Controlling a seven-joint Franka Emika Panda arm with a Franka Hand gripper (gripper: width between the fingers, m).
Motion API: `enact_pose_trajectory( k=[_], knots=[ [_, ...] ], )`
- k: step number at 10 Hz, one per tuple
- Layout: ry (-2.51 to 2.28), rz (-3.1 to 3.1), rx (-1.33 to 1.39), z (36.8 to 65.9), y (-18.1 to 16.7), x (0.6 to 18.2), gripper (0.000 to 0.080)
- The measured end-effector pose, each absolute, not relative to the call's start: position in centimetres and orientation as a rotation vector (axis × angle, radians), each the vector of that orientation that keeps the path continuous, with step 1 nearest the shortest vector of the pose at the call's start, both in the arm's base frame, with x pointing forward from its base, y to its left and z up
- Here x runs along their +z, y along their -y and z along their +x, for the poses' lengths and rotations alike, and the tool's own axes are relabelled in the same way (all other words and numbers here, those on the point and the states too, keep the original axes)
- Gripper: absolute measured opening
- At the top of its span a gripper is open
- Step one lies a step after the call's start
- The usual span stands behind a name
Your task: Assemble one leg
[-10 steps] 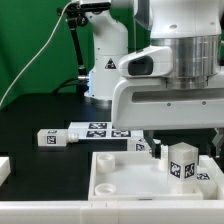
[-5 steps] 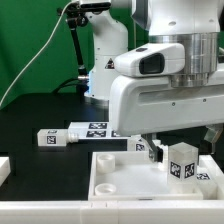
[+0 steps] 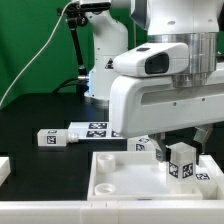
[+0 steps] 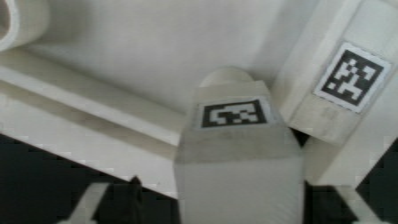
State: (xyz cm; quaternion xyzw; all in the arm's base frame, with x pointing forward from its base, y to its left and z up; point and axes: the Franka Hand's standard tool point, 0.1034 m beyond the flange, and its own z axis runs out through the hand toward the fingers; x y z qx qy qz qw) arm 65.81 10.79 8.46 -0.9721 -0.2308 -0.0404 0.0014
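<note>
A white leg (image 3: 181,161) with square tags stands upright in the corner of the white rimmed tabletop (image 3: 118,172) nearest the exterior view's right. My gripper (image 3: 185,150) reaches down over it, with a dark finger on each side of the block, and is closing on it. In the wrist view the leg (image 4: 237,135) runs up from between the fingers of my gripper (image 4: 238,215), its tag facing the camera, with the tabletop's rim (image 4: 107,85) behind it. Two more legs lie on the black table, one (image 3: 52,139) at the exterior view's left and one (image 3: 141,146) beside the tabletop.
The marker board (image 3: 95,128) lies on the black table behind the tabletop. The arm's base (image 3: 105,70) stands behind it with a cable hanging to the left. Another white part (image 3: 4,168) sits at the exterior view's left edge. A tagged white piece (image 4: 352,80) lies by the leg.
The wrist has turned and shifted toward the exterior view's left, and the fingers now sit closer around the upright leg. The leg stays in its corner.
</note>
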Motion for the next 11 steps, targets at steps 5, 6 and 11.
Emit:
enact_pose_trajectory(
  k=[5,6,11],
  knots=[
    [0.384,-3.099,-0.127,65.71,-10.94,8.44,0.0281],
    [0.218,-3.109,-0.136,65.71,-11.10,8.44,0.0281],
    [-0.582,-3.032,-0.127,65.88,-10.64,8.48,0.0281]
  ],
)
